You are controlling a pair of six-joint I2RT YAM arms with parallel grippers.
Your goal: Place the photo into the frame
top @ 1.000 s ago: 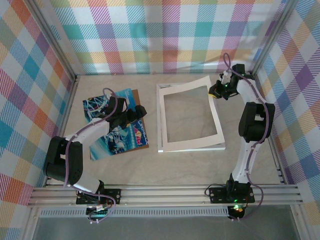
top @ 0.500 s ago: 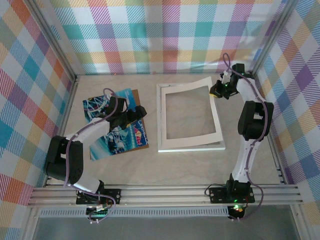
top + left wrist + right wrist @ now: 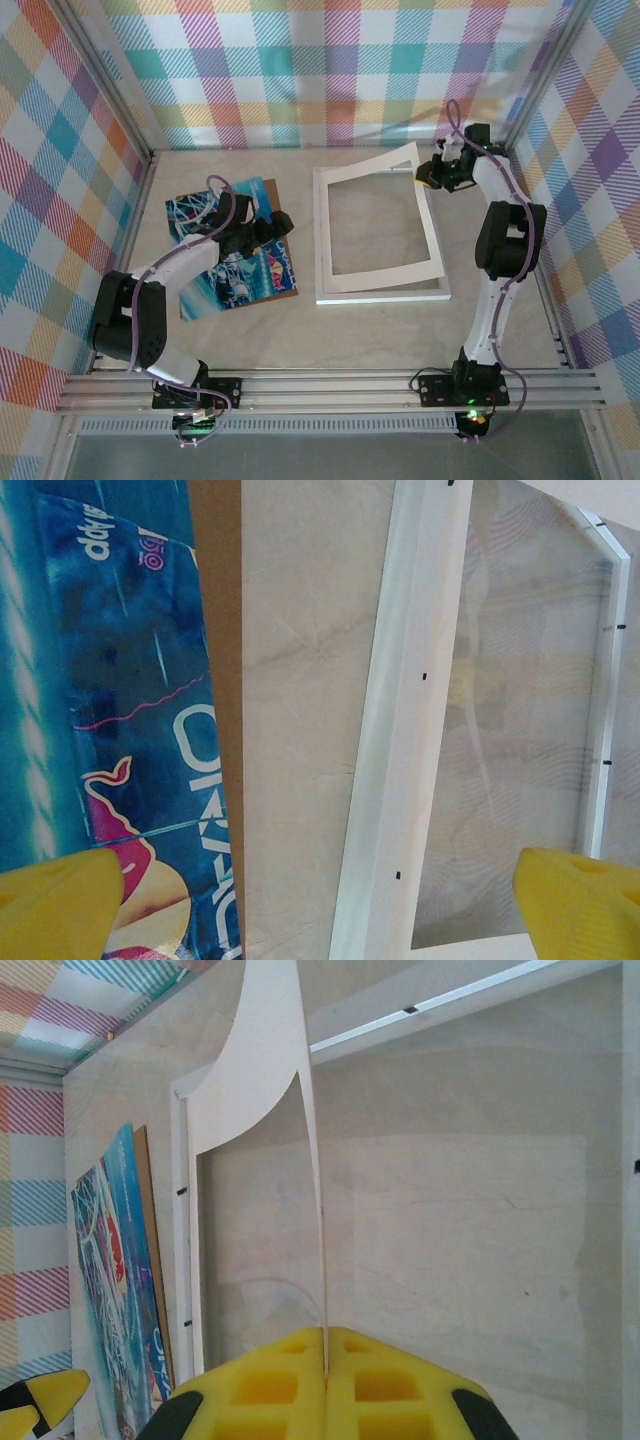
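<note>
Cream mat (image 3: 434, 235): far right corner higher than a second ago, pinched by closed right claw (image 3: 430, 177). Left claw (image 3: 265, 232) wide open over photo (image 3: 240, 282). Photo on surface (image 3: 380, 335), left of frame (image 3: 380, 297).

We see the photo (image 3: 120, 680) as glossy printed paper and the backing board (image 3: 215, 580) as matt brown cardboard. The frame (image 3: 400, 730) has smooth white rails around a clear, reflective pane (image 3: 520, 710). The mat (image 3: 262, 1060) is thin, matt cream card; the table (image 3: 300, 680) looks smooth and marbled.
</note>
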